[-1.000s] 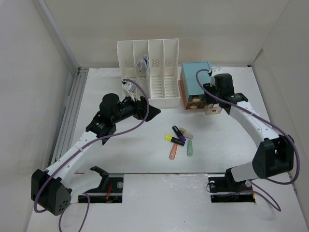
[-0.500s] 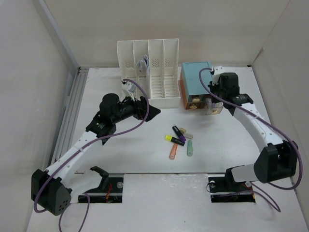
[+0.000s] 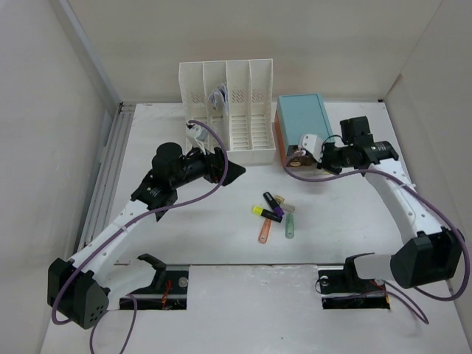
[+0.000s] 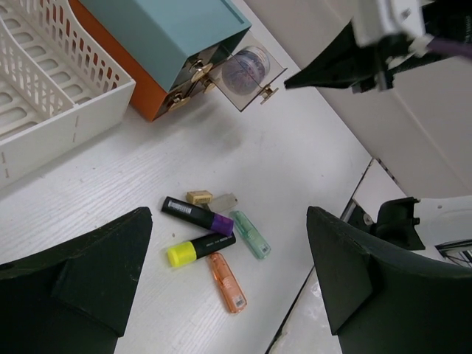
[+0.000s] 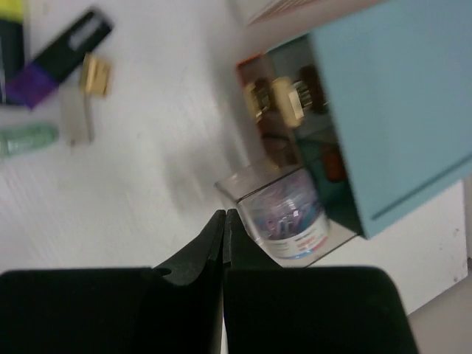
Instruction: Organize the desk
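The desk [image 3: 221, 251] is a white tabletop. A heap of highlighters lies mid-table: a black and purple one [image 3: 273, 204], a black and yellow one [image 3: 265, 214], an orange one [image 3: 263, 233] and a green one [image 3: 290, 226]. My left gripper [image 3: 225, 169] hovers open to their left and holds nothing; the left wrist view looks down on the heap between its fingers [image 4: 103, 280]. My right gripper [image 3: 316, 162] is shut and empty. Its tips [image 5: 223, 215] sit beside the pulled-out clear drawer [image 5: 284, 217], which holds a round container.
The teal-topped drawer box [image 3: 302, 122] stands at the back right. The white slotted file rack [image 3: 228, 92] stands to its left with paper in one slot. Two small erasers [image 4: 210, 199] lie by the highlighters. A ridged rail [image 3: 110, 162] runs along the left edge.
My right gripper has shut, and its wrist has swung from over the drawer to point leftward at the box front. The left arm has not moved.
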Controlling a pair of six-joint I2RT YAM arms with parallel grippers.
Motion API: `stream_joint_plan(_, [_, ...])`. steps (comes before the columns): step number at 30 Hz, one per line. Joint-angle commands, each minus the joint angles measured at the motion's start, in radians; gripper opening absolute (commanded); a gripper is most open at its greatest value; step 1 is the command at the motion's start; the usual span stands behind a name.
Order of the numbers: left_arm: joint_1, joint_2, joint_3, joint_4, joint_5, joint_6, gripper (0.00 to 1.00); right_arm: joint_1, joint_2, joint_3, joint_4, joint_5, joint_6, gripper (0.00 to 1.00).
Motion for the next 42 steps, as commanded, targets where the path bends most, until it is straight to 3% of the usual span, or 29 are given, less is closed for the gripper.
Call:
stream_joint_plan(1, [-0.007,-0.023,-0.003,0.052,0.032,0.009,0.84,-0.018,0.032,-0.008,-0.247,0.026,-0.349,0.0])
stream_joint_plan(9, [-0.007,-0.023,-0.003,0.052,0.032,0.009,0.84,-0.106,0.181,0.038,-0.21,0.083,-0.289,0.0])
stream_joint_plan(15, [-0.007,-0.023,-0.003,0.052,0.032,0.009,0.84,-0.106,0.287,0.038,-0.049,0.109,-0.194,0.0])
stream_joint_plan(21, [-0.007,-0.012,-0.003,0.052,0.032,0.009,0.84,-0.106,0.249,-0.06,0.288,0.166,-0.093,0.0])
stream_joint_plan(31, [-0.007,0.054,-0.003,0.079,0.032,-0.042,0.84,-0.106,0.224,-0.165,0.618,0.258,0.088,0.0])
stream_joint_plan(35, [-0.007,0.106,-0.003,0.092,0.042,-0.08,0.73,-0.106,0.192,-0.209,0.698,0.258,0.108,0.0])
stream_joint_plan(36, [-0.007,0.115,-0.003,0.111,0.042,-0.092,0.62,-0.106,0.192,-0.22,0.698,0.267,0.117,0.0])
stream_joint_plan(38, [-0.007,0.144,-0.003,0.153,0.075,-0.137,0.51,-0.106,0.158,-0.22,0.677,0.246,0.117,0.0])
stream_joint_plan(40, [-0.029,0.18,0.008,0.162,0.075,-0.148,0.38,-0.106,0.132,-0.153,0.515,0.189,0.107,0.0])
stream_joint_plan(41, [-0.052,0.192,0.031,0.162,0.075,-0.161,0.21,-0.116,0.091,-0.136,0.459,0.115,0.098,0.0])
stream_joint_plan(42, [-0.066,0.203,0.043,0.162,0.075,-0.171,0.1,-0.117,0.06,-0.122,0.39,0.083,0.098,0.02])
